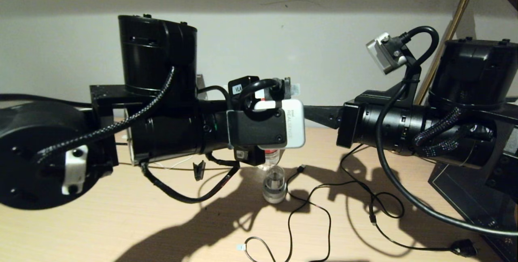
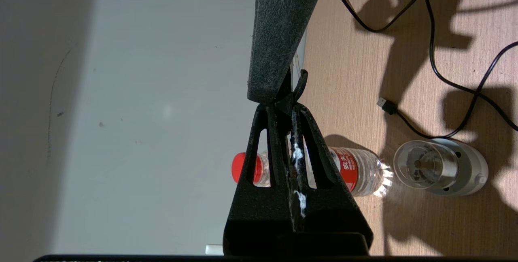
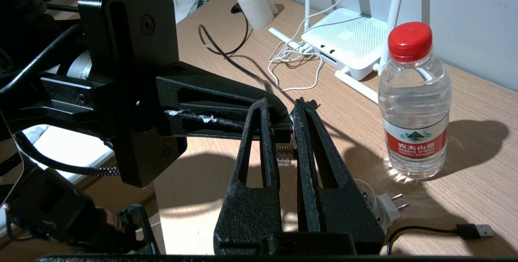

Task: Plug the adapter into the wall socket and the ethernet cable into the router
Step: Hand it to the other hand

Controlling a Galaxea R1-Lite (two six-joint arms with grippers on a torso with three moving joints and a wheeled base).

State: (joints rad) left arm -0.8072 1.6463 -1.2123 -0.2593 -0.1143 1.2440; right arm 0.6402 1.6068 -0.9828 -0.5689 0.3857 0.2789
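Both claws meet tip to tip above the tabletop (image 3: 465,104). The right claw (image 3: 285,112) is pinched narrow on a small clear plug, the left claw (image 2: 292,110) closed tight against it. The router (image 3: 348,39) lies at 12 o'clock by the wall, a water bottle (image 3: 415,104) at 2 o'clock.

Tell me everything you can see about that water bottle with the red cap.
The water bottle is small, clear plastic, with a red screw cap and a red and white label printed in Chinese. It looks nearly full. It stands upright on the wooden table, near the wall, beside the white router; one router antenna passes behind its neck. Nothing grips it: the right claw is beside it, apart. A round clear-domed gadget sits close by.
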